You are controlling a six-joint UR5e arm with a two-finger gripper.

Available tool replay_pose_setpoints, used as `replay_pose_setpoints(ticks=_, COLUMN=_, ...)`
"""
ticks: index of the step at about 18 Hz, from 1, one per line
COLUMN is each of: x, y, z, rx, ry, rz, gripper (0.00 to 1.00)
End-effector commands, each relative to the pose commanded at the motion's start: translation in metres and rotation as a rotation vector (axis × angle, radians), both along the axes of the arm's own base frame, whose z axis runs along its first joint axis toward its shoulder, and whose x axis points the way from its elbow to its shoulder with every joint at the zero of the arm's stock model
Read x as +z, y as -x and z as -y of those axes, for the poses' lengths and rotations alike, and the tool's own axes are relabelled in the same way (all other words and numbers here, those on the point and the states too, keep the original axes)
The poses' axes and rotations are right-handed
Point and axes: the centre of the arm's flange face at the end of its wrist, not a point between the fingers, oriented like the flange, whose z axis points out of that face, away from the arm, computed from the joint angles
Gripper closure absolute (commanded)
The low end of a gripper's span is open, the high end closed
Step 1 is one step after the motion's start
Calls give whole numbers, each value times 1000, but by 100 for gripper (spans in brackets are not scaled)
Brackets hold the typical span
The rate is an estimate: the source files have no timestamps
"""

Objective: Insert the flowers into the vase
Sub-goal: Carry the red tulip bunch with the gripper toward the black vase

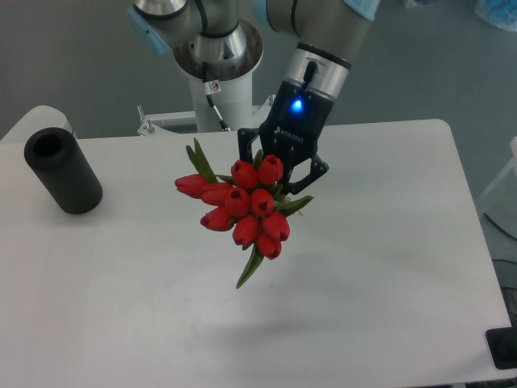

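1. Red tulip buds are making up the flowers [246,212], a tight bunch with narrow green leaves sticking out at the upper left, at the right side and at the bottom.
2. The bunch is hanging in the air above the middle of the bench [380,267], with its buds facing toward the camera and a soft shadow lying on the surface below it.
3. The pincer [282,170] is pinching the flowers from behind and above, its black fingers [245,144] showing on either side of the top of the bunch; the stems are hidden behind the buds, so the exact contact spot cannot be told.
4. A blue light is glowing on the wrist of the arm [311,81], just above the black pincer body.
5. The arm is reaching down from the top of the view, tilted so the pincer is pointing down and to the left.
6. The vase [62,170], a matte black cylinder with thick walls and a round mouth, is standing on the bench near its far left corner, well apart from the flowers.
7. The vase's mouth is showing open and dark, with nothing visible inside.
8. The robot's white base column [216,97] is standing behind the far edge of the bench.
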Motion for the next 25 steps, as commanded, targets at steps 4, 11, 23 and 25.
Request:
replay_pose_setpoints(ticks=4, x=9, y=-9, z=-2, rx=11, ry=-12, rz=19, gripper=67)
replay_pose_setpoints(ticks=11, x=6, y=-36, z=-27, rx=-51, ry=-34, rz=69, gripper=67)
replay_pose_setpoints(ticks=23, x=27, y=-155, z=-80, rx=-300, ry=-176, rz=269, gripper=67)
replay_pose_setpoints(ticks=25, x=25, y=-185, z=-81, rx=-349, ry=-179, rz=293, gripper=67)
